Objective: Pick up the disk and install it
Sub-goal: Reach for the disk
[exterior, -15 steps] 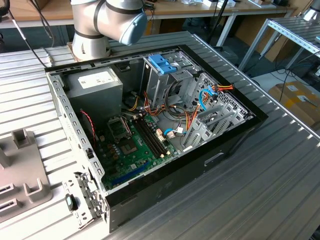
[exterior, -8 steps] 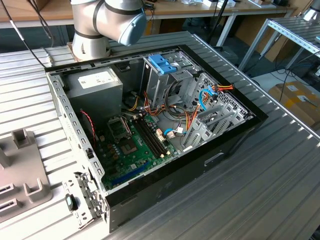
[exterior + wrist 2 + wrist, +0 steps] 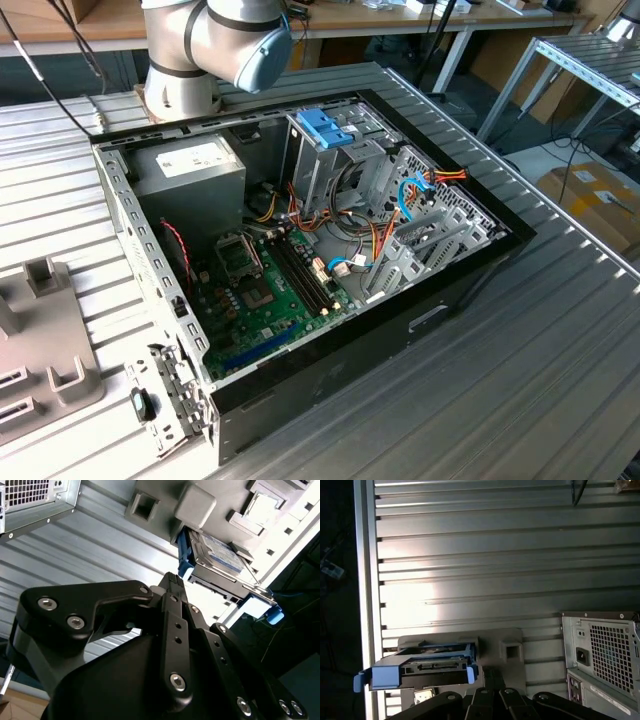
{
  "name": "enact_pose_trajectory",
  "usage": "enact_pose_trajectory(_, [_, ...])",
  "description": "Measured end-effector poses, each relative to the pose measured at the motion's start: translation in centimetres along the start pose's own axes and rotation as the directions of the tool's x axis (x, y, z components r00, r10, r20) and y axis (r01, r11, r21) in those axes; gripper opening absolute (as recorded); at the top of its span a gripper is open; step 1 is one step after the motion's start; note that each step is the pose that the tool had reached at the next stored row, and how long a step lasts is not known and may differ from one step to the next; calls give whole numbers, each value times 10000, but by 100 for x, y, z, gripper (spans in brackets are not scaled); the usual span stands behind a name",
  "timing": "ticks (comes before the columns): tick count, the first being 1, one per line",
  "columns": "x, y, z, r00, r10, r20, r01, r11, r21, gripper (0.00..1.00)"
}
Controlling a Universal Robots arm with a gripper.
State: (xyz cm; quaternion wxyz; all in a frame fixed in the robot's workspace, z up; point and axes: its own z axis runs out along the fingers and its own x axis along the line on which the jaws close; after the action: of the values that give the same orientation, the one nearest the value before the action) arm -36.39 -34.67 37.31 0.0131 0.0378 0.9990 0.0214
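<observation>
Black gripper (image 3: 172, 582) hangs above the ribbed aluminium table (image 3: 100, 545), aimed at the disk (image 3: 220, 555). Open or closed: closed, with nothing between the fingers. It is near one end of the blue carrier (image 3: 185, 562), but not touching it. The disk lies in that carrier with its blue-banded label showing. Carrier and disk are seated in a grey moulded fixture (image 3: 197, 502) near the table's edge, well apart from the computer case (image 3: 602, 655). In the first wrist view the disk's connector end faces the camera. In the exterior view the case stands open on the table, with the drive cage (image 3: 325, 130) and its blue top inside. Judgement: the pick-up step is in hand, at the approach stage. Install is not yet begun, since the disk sits in the fixture. A grasp calls for squaring up on the carrier's sides and keeping clear of the fixture's raised blocks.
</observation>
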Motion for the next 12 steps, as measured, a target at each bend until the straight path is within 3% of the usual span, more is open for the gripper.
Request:
enact_pose_trajectory(5, [2, 0, 0, 10000, 1, -7, -1, 10000, 1, 11])
enact_pose_trajectory(9, [1, 0, 3, 9999, 8, -147, -8, 10000, 11, 11])
enact_pose_trajectory(11, [2, 0, 8, 9996, 13, -290, -13, 10000, 22, 11])
enact_pose_trajectory(12, [2, 0, 7, 9996, 14, -296, -14, 10000, 23, 11])
